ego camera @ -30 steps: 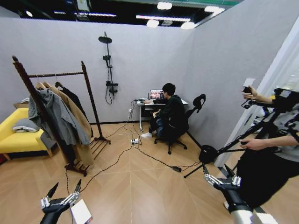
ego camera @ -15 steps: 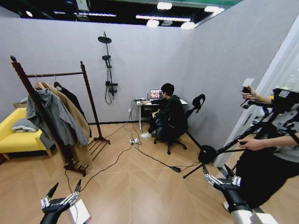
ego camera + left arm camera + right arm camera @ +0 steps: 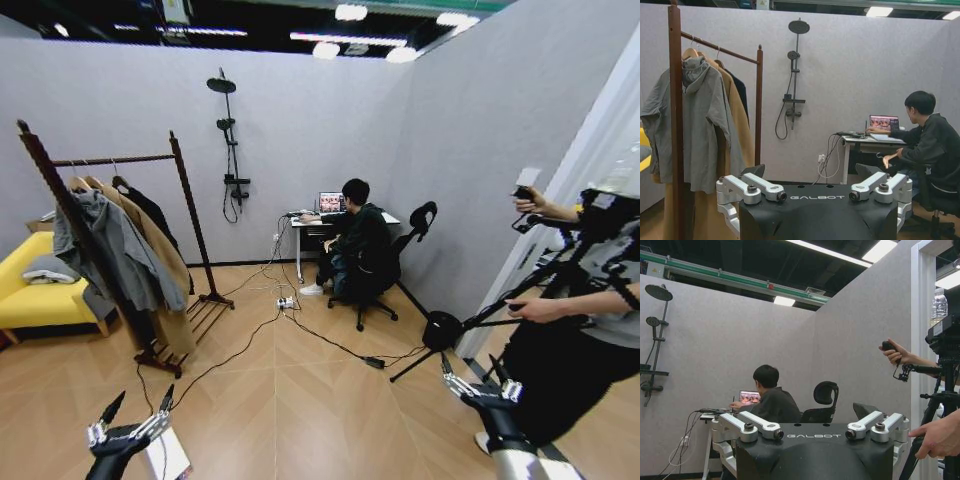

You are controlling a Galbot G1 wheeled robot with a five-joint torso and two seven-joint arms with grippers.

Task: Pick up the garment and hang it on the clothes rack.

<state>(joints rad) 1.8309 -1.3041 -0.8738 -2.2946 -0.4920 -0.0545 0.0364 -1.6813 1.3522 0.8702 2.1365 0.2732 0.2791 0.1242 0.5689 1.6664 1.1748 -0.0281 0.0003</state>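
Wood flooring still separates the robot from the rack, which is shifted slightly left as the view turns. Both the left gripper and right gripper are held open and empty; the garment is seen already hung.

Right hand spread before tripod.

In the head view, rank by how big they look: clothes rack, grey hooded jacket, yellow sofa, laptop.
1. clothes rack
2. grey hooded jacket
3. yellow sofa, cropped by the frame edge, so close to the jacket
4. laptop

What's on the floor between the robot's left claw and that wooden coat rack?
In the head view, bare wood floor crossed by a thin black cable separates the left end effector from the clothes rack.
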